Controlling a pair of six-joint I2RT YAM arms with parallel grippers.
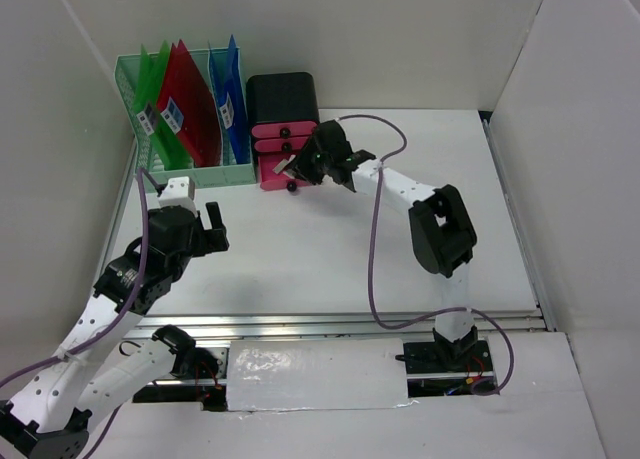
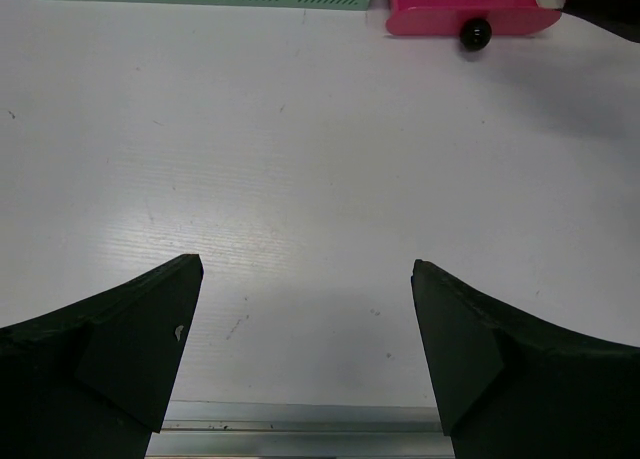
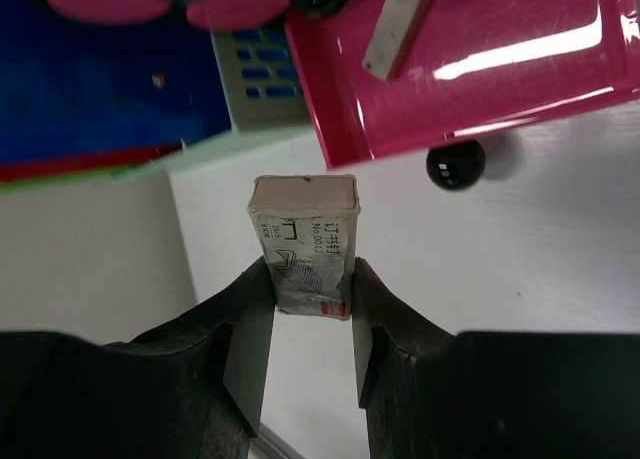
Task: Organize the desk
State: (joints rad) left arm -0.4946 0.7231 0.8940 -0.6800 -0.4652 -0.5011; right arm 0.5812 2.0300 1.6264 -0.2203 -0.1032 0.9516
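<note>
- Currently the large flat white bench (image 1: 300, 269) lies under both arms. It runs from the small black drawer box with pink fronts (image 1: 283, 99) at its far side down to the arms' bases.
- Just in front of that drawer box, the right fingers (image 3: 245, 339) are clamped on a small pale cardboard box of staples (image 3: 303, 244). They hold it by its long sides, upright and clear of the bench.
- The drawer box's lowest pink drawer (image 3: 520, 89) stands pulled out, its black round knob (image 3: 455, 164) facing the arm. A small grey block (image 3: 398, 27) already lies inside.
- The step in hand looks like stowing the staples. The carton hangs just short of the drawer's front rim, not yet over the tray.
- The next move probably calls for a short advance over that rim, a drop into the bare part beside the grey block, then a release.
- Left of the drawer box and touching it stands a mint-green slotted file rack (image 1: 195, 174) with green, red and blue folders.
- Well in front of the drawer box and to its left, the left fingers (image 2: 140, 329) are spread wide and hold nothing, over bare white surface.
- A silver metal rail (image 1: 380, 324) edges the bench on the side far from the drawer box.
- White panels (image 1: 570, 99) close the space behind and on both sides of it.
</note>
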